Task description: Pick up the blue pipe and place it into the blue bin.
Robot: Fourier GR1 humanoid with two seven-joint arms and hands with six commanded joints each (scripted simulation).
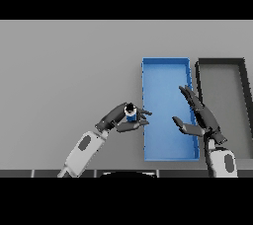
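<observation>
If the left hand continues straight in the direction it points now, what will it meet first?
Probably the blue bin. The left hand, curled round the blue pipe, points right, and its fingertips already overlap the bin's left wall. How high it is above that wall is unclear.

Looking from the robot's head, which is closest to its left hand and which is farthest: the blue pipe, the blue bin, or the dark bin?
From the left hand:
1. Blue pipe, held in its fingers.
2. Blue bin, just to the right, with the pipe at its left wall.
3. Dark bin, farthest, beyond the blue bin on the right.
</observation>
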